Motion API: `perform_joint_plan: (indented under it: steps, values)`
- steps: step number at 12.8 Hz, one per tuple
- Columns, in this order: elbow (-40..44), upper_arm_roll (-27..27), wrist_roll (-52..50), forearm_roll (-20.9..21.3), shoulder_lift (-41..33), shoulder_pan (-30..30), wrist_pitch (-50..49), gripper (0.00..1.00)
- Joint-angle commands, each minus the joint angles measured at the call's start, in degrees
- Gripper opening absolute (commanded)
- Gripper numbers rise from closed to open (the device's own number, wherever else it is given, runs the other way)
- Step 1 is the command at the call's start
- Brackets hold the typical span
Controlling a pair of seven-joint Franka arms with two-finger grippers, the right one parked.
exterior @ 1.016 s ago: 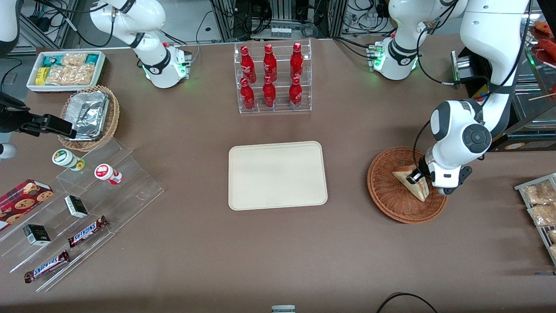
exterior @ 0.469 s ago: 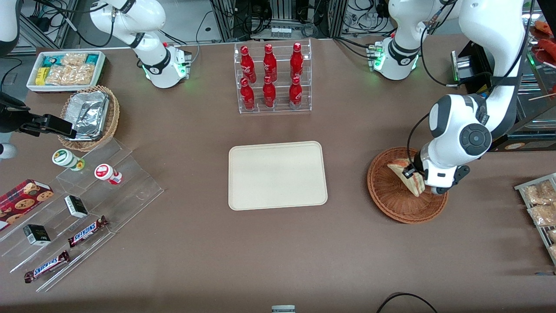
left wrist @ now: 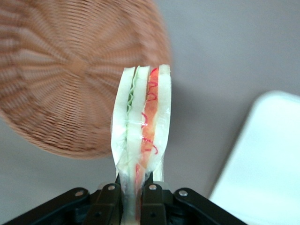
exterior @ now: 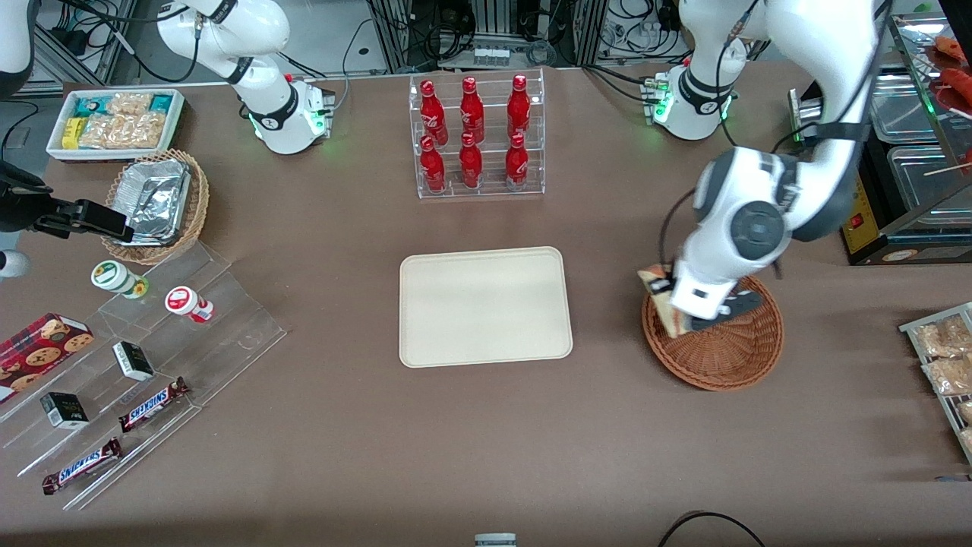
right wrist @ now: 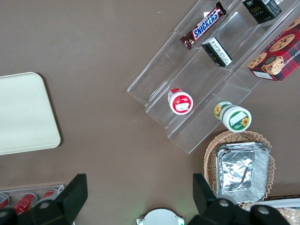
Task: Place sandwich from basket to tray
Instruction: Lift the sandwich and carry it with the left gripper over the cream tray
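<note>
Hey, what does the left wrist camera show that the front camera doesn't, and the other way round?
Only the left wrist view shows the sandwich's layers edge-on, green and red filling between white bread, clamped between the pincer's fingers.

Only the front view shows the whole table: the rack of red bottles, the foil containers, the candy bars, and the left arm above the basket.

Both show the sandwich held clear of the basket at its rim nearest the tray, with nothing on the tray.
</note>
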Motion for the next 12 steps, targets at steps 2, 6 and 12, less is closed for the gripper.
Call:
perform_joint_plan:
  steps: [2, 6, 12]
  values:
    - [7.22, 0.64, 0.19, -0.07, 5.29, -7.56, -1.48, 0.0]
    - [16.0, 0.55, -1.38, -0.94, 12.84, -13.97, -1.3, 0.0]
    - [33.92, 0.55, -10.95, -1.65, 28.57, -23.38, -0.69, 0.0]
